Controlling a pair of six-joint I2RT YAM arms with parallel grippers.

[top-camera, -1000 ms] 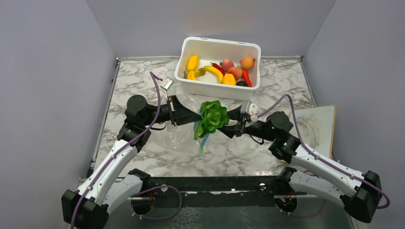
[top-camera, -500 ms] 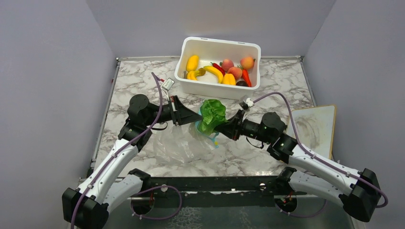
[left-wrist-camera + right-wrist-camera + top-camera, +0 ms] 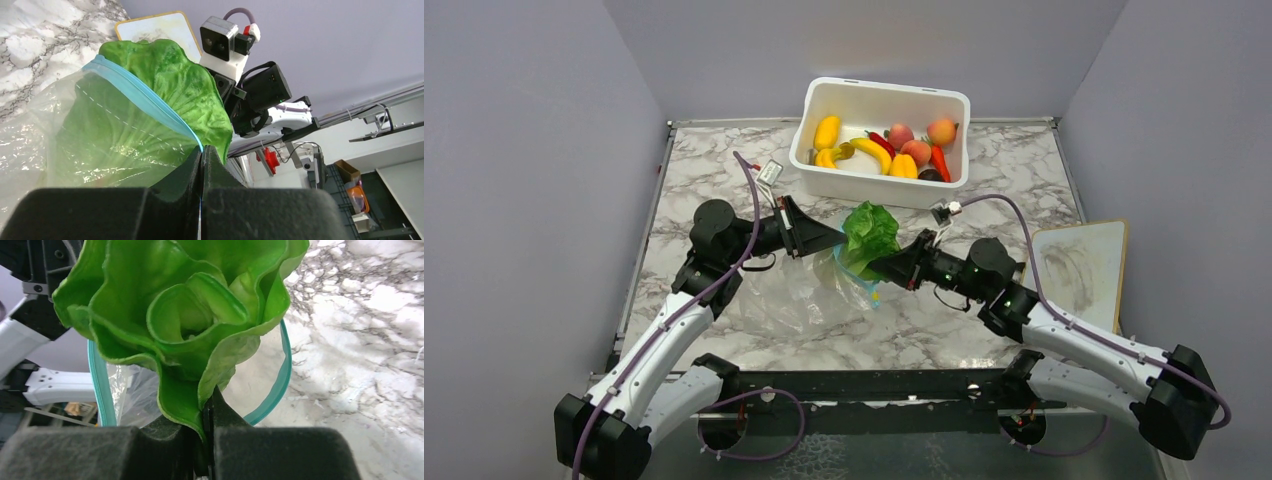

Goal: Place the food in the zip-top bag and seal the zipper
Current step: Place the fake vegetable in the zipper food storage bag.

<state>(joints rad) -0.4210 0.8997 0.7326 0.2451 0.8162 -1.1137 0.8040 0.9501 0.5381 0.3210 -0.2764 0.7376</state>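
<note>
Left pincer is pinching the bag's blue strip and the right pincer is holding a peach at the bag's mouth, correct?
No: the right pincer holds a green lettuce, not a peach, as the right wrist view shows. The left pincer does pinch the bag by its blue strip.

We saw a marble-patterned table with a white tub standing at its far edge, near the middle. The crinkled lower part of the clear zip-top bag rested on the marble in front of the tub, closer to us. A pale board with a wooden rim leaned against the wall at the table's right edge.
</note>
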